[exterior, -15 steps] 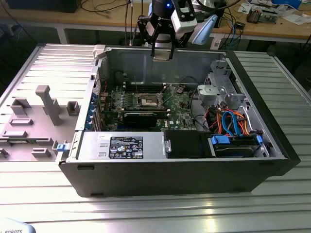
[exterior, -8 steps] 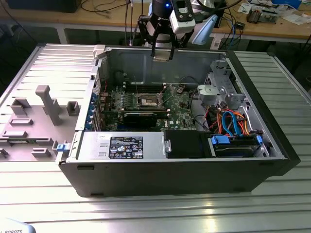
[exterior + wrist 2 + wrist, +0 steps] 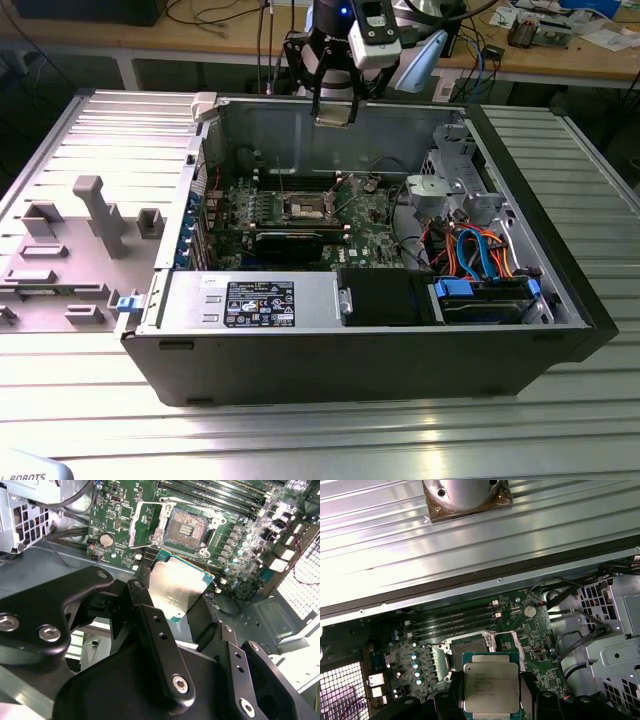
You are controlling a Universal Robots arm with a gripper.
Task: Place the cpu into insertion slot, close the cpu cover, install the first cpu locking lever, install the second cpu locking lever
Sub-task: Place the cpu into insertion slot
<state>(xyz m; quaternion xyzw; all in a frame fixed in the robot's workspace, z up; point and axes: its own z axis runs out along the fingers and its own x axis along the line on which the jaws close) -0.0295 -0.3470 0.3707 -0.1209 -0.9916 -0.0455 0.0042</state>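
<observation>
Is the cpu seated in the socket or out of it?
Out. The gripper holds the cpu in the air, and the socket lies bare with its pins showing.

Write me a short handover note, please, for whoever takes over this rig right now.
The gripper is shut on the cpu, holding it in the air above the open case.
The socket on the motherboard is empty, and the cpu cover stands open beside it.
Done: the cpu is picked up.
Left: the cpu is not yet seated, the cover is not closed, and both locking steps remain.
</observation>
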